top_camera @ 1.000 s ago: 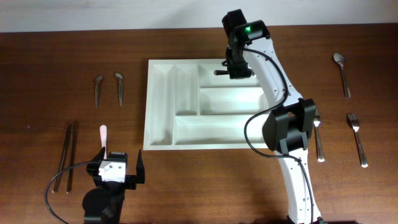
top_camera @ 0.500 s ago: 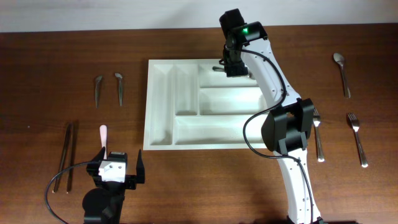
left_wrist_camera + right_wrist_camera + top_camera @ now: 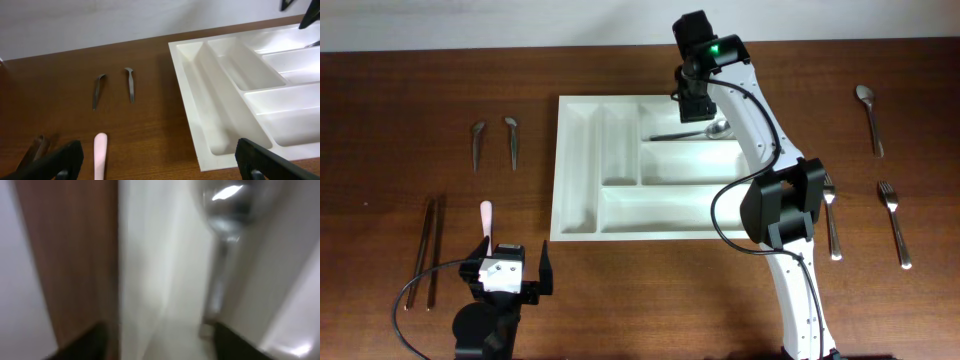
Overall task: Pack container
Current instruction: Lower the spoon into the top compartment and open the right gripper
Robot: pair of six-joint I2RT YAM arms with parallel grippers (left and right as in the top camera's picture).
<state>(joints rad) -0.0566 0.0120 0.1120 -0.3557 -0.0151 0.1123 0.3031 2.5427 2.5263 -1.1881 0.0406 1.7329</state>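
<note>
Overhead view: a white cutlery tray (image 3: 578, 190) sits in the middle of a brown wooden table (image 3: 400, 90), between the two arms. The right gripper (image 3: 694, 100) hangs over the tray's far crosswise compartment. A metal spoon (image 3: 692, 132) lies loose on the floor of that compartment, bowl to the right and handle to the left. The blurred right wrist view shows the dark fingers (image 3: 92, 340) spread well apart at either side of the picture. The spoon lies in the white trough between them, touched by neither. The tray's other four compartments show only bare white plastic.

The left gripper (image 3: 507, 270) hangs low near the front edge of the table, left of the tray. Its fingers (image 3: 50, 160) are spread wide and hold nothing.

Left of the tray lie two small metal utensils (image 3: 477, 145), a pair of dark sticks (image 3: 428, 250) and a pink handle (image 3: 487, 215). Well apart on the right lie a second spoon (image 3: 868, 118) and a fork (image 3: 893, 222).
</note>
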